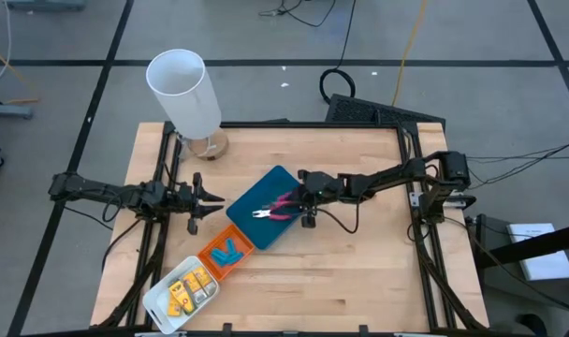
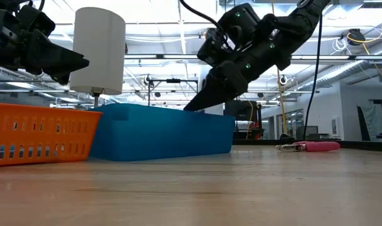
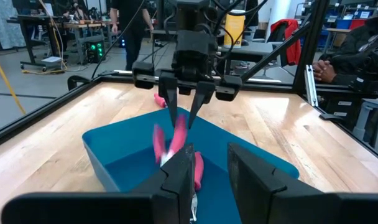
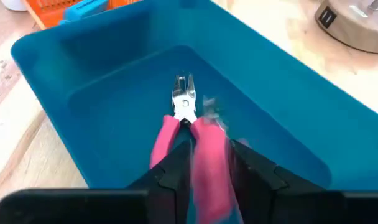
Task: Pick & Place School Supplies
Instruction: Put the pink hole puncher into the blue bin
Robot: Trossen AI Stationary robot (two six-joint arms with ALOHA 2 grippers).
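A pink-handled metal tool (image 4: 184, 118) is in the teal tray (image 1: 252, 225), metal head toward the tray's near left end, and it shows sharp; another above it shows blurred. My right gripper (image 1: 291, 202) hangs low over the tray's right part, slanting down from the table's right, fingers a little apart. One pink handle (image 4: 211, 149) stands between them. A third pink-handled tool (image 2: 310, 146) lies flat on the table beyond the tray. Light-blue pieces (image 1: 226, 253) lie in the orange tray, yellow pieces (image 1: 186, 288) in the white tray. My left gripper (image 1: 214, 198) waits left of the teal tray, open on nothing. My right gripper has the upper tool's pink handle (image 4: 207, 140) between its two parted fingers, which slant down from the table's right and lie along the handle. The tool shows blurred against the sharp tray, and I cannot tell whether the fingers touch it.
A tall white cylinder (image 1: 183, 89) stands on a round foot at the table's far left. The orange tray (image 1: 240, 245) and the white tray (image 1: 158, 301) lie in a row toward the near left corner. Bare wood lies on the table's near right part.
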